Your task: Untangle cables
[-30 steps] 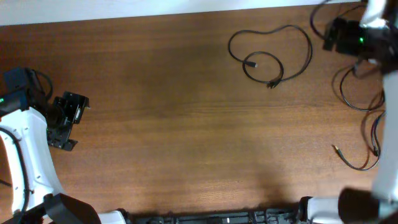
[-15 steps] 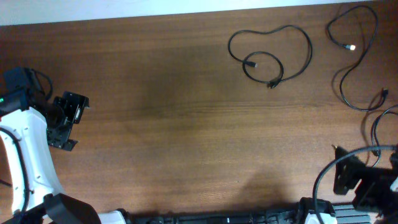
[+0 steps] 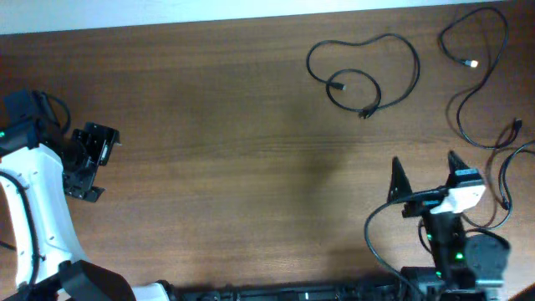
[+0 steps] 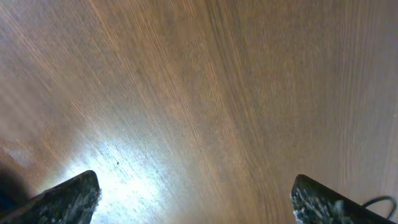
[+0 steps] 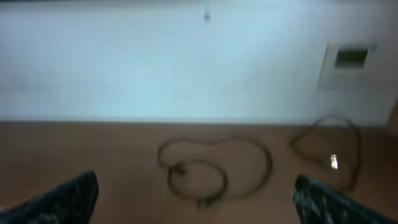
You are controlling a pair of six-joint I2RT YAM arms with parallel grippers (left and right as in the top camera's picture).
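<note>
Overhead view. Looped cable (image 3: 364, 73): thin, black, far side of the table (image 3: 234, 125), right of centre, one plug end lying inside its own coil, the other at the coil's near edge.
Silver-tipped cable (image 3: 473, 63): far right corner, apart from the looped one, in an open curve trailing toward the near side.
Third cable (image 3: 503, 180): right edge, partly cut off by the frame and partly hidden behind the right gripper (image 3: 425, 171); its full course cannot be made out.
Right gripper: near edge, jaws spread wide, holding nothing.
Left gripper (image 3: 99, 164): far left, well apart from every cable, jaws spread wide, holding nothing.

Right wrist view: blurred. Both fingertips (image 5: 68, 199) sit at the bottom corners. The looped cable (image 5: 214, 165) and the silver-tipped cable (image 5: 329, 146) show ahead, below a pale wall (image 5: 155, 62).

Left wrist view: bare wood between the wide fingertips (image 4: 68, 196). A sliver of black cord (image 4: 379, 202) is cut off at the lower right, and what it belongs to cannot be told.
</note>
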